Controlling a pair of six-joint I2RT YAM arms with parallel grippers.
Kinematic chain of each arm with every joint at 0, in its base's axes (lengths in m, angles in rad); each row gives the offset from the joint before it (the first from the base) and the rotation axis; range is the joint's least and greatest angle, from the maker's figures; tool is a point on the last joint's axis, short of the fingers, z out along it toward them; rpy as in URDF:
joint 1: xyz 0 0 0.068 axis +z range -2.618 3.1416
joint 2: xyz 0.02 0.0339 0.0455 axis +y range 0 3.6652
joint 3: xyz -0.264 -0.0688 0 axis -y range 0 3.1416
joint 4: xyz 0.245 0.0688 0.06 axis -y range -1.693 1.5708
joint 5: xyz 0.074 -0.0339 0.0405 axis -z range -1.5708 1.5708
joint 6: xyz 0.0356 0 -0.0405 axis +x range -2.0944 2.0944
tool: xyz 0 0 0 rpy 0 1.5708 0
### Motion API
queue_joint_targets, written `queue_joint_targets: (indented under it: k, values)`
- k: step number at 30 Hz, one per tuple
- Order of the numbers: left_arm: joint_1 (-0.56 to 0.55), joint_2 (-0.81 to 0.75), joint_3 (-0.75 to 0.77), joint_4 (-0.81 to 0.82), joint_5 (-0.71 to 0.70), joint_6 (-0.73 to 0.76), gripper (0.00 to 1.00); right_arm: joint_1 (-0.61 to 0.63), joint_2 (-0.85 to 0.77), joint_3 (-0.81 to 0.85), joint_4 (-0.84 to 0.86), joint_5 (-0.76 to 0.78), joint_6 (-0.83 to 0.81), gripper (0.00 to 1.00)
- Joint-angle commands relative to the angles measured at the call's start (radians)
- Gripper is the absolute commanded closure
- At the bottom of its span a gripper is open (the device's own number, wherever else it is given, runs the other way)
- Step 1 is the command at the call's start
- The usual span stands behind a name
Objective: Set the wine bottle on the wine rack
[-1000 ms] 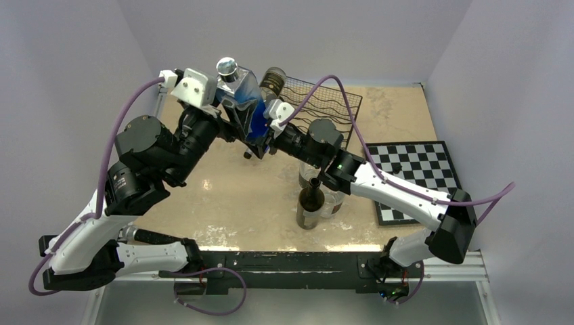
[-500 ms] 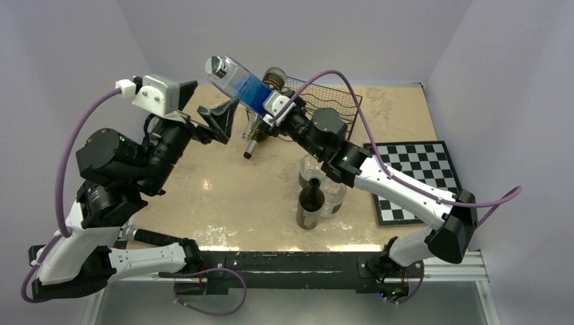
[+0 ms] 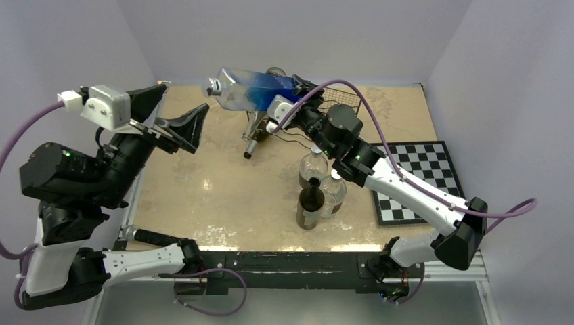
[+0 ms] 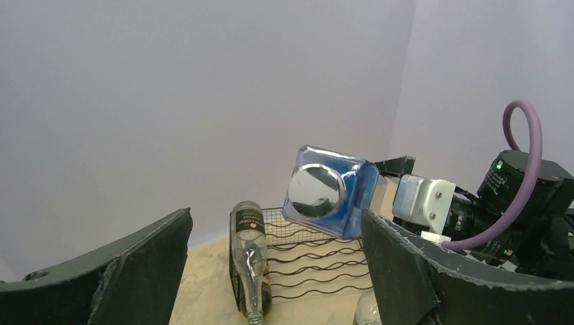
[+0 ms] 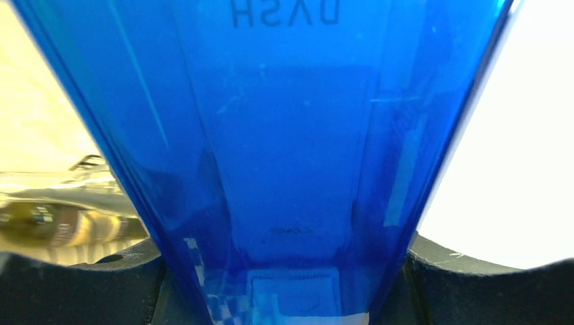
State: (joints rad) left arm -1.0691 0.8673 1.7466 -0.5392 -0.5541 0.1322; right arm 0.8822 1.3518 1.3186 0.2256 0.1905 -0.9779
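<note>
Six bottles are in view, with one rack and one chessboard. The right gripper [image 3: 292, 88] is clamped on the base end of one blue square bottle [image 3: 254, 91]. It holds the bottle in the air, nearly level, above the left end of the black wire wine rack [image 4: 318, 267], with the silver cap pointing left. The left gripper [image 3: 179, 101] hangs to the left of that cap with its jaws wide apart and nothing between them. One clear labelled bottle [image 4: 249, 261] and one dark bottle lie on the rack's left side, necks toward the near edge. Three bottles stand together on the table [image 3: 223, 183]: one dark wine bottle [image 3: 310, 206] and two clear bottles [image 3: 313, 166] [image 3: 334, 193]. The chessboard [image 3: 433, 162] lies to their right.
</note>
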Motion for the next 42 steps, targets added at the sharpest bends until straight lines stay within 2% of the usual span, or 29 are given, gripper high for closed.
queue_joint_targets:
  k: [1,5,8,12,15,20,29,36,39,42]
  values:
    - [-0.003,0.038,0.133,-0.133,0.033,-0.024,0.01,0.000,-0.078,0.016,0.273,-0.046,-0.262,1.00]
    - [-0.003,0.095,0.200,-0.238,0.109,-0.111,0.01,0.006,-0.081,-0.017,0.292,-0.076,-0.391,1.00]
    - [-0.002,0.162,0.256,-0.356,0.222,-0.124,0.01,0.006,-0.083,-0.061,0.332,-0.099,-0.512,1.00]
    - [0.059,0.237,0.282,-0.493,0.341,-0.187,0.01,0.006,-0.113,-0.110,0.324,-0.126,-0.573,1.00]
    - [0.175,0.279,0.289,-0.543,0.569,-0.246,0.01,0.006,-0.155,-0.148,0.258,-0.167,-0.592,1.00]
    - [0.195,0.329,0.262,-0.565,0.721,-0.253,0.01,-0.010,-0.201,-0.165,0.178,-0.171,-0.601,1.00]
    - [0.196,0.369,0.269,-0.652,0.722,-0.173,0.04,-0.021,-0.256,-0.194,0.148,-0.217,-0.598,1.00]
    - [0.196,0.376,0.251,-0.669,0.765,-0.150,0.14,-0.026,-0.259,-0.194,0.159,-0.226,-0.590,1.00]
    - [0.196,0.392,0.238,-0.699,0.732,-0.139,0.13,-0.026,-0.261,-0.192,0.162,-0.225,-0.584,1.00]
    - [0.196,0.402,0.222,-0.709,0.626,-0.110,0.09,-0.026,-0.265,-0.182,0.164,-0.213,-0.562,1.00]
